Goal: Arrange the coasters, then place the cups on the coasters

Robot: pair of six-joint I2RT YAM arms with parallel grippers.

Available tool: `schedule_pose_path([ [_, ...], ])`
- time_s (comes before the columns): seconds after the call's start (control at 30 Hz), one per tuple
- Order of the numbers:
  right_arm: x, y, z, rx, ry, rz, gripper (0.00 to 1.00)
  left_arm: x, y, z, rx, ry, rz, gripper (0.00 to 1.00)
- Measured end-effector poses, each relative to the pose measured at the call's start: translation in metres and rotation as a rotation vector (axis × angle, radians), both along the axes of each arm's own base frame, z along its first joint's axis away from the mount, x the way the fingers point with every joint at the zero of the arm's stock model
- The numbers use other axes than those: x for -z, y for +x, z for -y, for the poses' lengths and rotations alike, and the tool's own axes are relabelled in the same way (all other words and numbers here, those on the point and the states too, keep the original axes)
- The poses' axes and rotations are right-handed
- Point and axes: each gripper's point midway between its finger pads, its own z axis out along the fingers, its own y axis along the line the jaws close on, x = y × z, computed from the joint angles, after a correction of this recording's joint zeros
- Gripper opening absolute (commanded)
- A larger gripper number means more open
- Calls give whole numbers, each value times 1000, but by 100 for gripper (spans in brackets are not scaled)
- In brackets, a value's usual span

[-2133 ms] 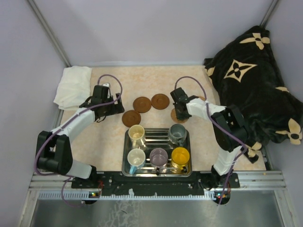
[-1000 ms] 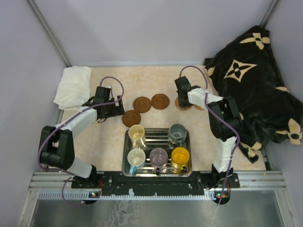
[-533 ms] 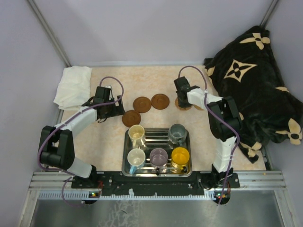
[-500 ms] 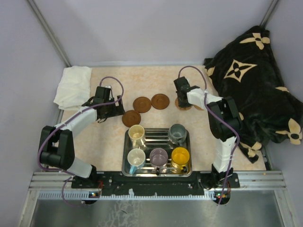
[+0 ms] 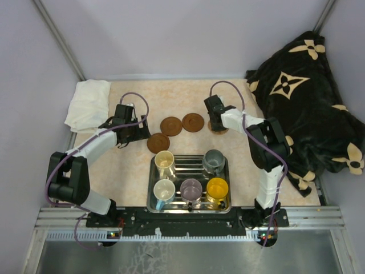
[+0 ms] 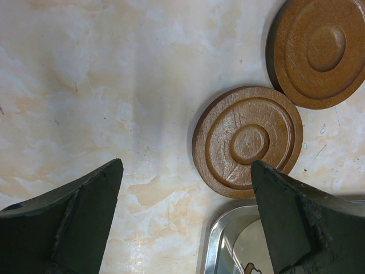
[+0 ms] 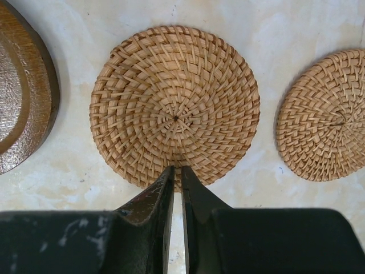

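Three dark wooden coasters (image 5: 170,125) (image 5: 193,121) (image 5: 158,142) lie behind the steel tray (image 5: 151,171). In the tray stand the cups: cream (image 5: 164,160), grey-green (image 5: 214,160), white with a blue handle (image 5: 164,189), mauve (image 5: 191,188) and yellow (image 5: 217,188). My right gripper (image 7: 177,168) is shut, its tips resting on the near rim of a woven tan coaster (image 7: 174,105), which lies flat. A second woven coaster (image 7: 325,117) lies to its right. My left gripper (image 6: 185,171) hangs wide open above bare table, beside the nearest dark coaster (image 6: 248,141).
A white cloth (image 5: 88,103) lies at the back left corner. A black patterned blanket (image 5: 302,103) is heaped along the right side. Walls close in the back and sides. The tray's corner (image 6: 219,240) shows under my left gripper.
My right gripper and the woven coaster under it came back from the tray, then slid a little left toward the dark coasters. The left arm has stayed still.
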Motion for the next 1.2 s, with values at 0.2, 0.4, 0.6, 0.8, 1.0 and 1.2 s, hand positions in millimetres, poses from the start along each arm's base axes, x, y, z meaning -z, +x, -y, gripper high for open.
schedule_pose_path([
  [0.2, -1, 0, 2, 12, -11, 5, 13, 0, 0, 0, 0, 0, 0, 99],
  [0.4, -2, -1, 9, 36, -25, -11, 13, 0, 0, 1, 2, -3, 2, 99],
  [0.6, -21, 8, 18, 44, -47, -8, 14, 0, 0, 1, 2, -2, 3, 99],
  [0.8, -67, 37, 6, 18, -5, 102, 18, 0, 1, 1, 2, -2, 3, 99],
  [1.0, -113, 35, 1, -6, 43, 181, 34, -3, -2, 0, 0, -8, 16, 99],
  [1.2, -151, 18, -4, -39, 95, 258, 46, -23, -20, 2, -1, -49, 78, 99],
])
